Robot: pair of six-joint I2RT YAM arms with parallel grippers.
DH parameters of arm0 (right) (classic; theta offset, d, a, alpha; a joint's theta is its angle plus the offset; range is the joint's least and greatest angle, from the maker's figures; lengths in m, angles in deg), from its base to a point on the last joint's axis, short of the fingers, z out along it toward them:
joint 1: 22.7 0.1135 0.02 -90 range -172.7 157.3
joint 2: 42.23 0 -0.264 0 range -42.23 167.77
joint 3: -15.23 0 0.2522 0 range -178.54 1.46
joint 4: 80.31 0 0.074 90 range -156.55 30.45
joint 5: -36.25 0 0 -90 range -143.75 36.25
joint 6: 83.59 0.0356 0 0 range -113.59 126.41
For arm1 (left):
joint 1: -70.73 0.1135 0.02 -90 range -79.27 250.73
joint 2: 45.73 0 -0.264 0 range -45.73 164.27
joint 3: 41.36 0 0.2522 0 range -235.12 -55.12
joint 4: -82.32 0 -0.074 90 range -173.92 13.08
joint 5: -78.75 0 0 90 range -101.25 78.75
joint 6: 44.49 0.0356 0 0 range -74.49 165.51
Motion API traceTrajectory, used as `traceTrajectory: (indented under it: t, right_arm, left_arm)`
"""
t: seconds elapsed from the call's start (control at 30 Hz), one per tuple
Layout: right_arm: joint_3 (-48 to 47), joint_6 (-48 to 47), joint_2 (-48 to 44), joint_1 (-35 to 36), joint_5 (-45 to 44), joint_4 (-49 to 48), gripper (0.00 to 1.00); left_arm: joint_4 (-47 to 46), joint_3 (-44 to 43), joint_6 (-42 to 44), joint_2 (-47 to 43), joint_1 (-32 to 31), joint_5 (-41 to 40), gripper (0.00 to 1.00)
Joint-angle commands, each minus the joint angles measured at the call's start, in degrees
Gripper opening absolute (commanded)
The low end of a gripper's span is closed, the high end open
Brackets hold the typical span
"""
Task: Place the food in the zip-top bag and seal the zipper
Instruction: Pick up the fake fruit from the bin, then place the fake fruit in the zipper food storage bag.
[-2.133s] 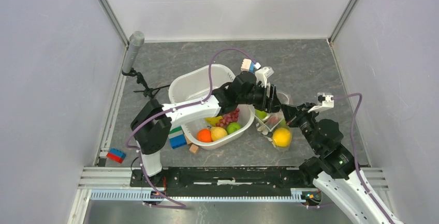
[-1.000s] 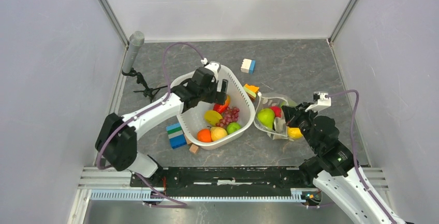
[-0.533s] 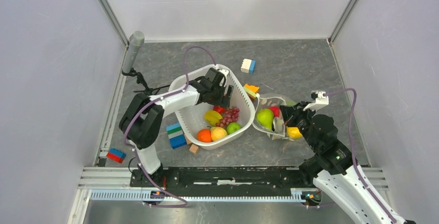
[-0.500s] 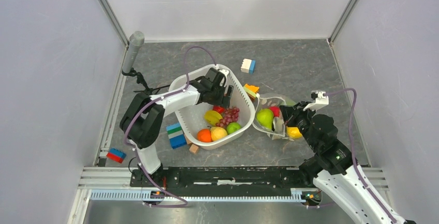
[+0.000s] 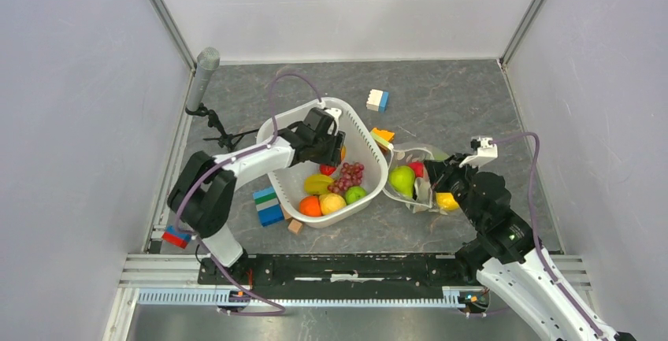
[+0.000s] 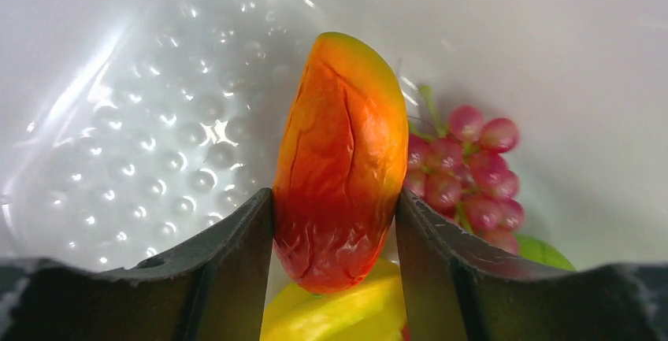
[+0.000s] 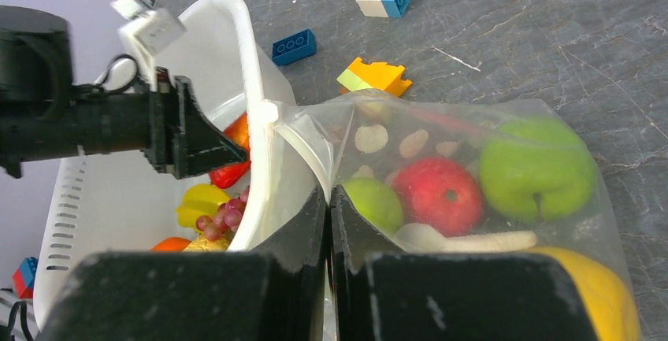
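A: Top view: fixed, high, behind both arm bases. Looks down along the bench (image 5: 465, 93) to the far wall. Whole workspace in frame, nothing close.
B: Left wrist?
A: Very near. Looks out between its own jaws into the white tub (image 6: 551, 42). An orange-red fruit (image 6: 339, 168) fills the centre, with grapes (image 6: 465, 168) beside it.
B: Right wrist?
A: Near and low, facing across the bench toward the tub, with the dotted bag (image 7: 441, 120) just past its jaws.
B: Overlap?
A: Tub and grapes show in all three. The right wrist also catches the left arm's jaws.

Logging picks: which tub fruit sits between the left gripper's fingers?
The red-orange fruit, upright between the left gripper's fingers; the grapes sit outside them, the yellow fruit underneath.
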Motion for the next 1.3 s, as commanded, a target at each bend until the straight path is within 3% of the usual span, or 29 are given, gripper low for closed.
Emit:
traceTrajectory:
  t: [0.0, 0.4, 0.7, 1.07, 1.27]
  right_arm:
    - [-1.15, 0.08, -0.64, 0.05, 0.22, -1.62, 0.07]
    - [0.03, 1.50, -2.06, 0.05, -0.23, -1.82, 0.07]
    - [0.46, 2.06, -2.23, 0.06, 0.01, -2.28, 0.07]
    - [0.74, 2.30, -1.53, 0.05, 0.96, -3.59, 0.08]
    - [1.02, 1.03, -3.78, 0.05, 3.49, -7.02, 0.07]
  left_arm:
    - [-2.03, 0.28, -0.56, -9.61, 0.03, 0.36, 0.52]
    - [-5.05, 2.77, -2.35, -20.92, -0.06, 13.76, 0.51]
    - [-7.62, 1.54, -3.46, -21.60, -3.84, 28.12, 0.49]
    - [-8.27, -5.10, -2.68, -15.76, -15.46, 28.78, 0.48]
    - [-10.93, -7.79, -11.59, -10.12, -16.83, 22.99, 0.47]
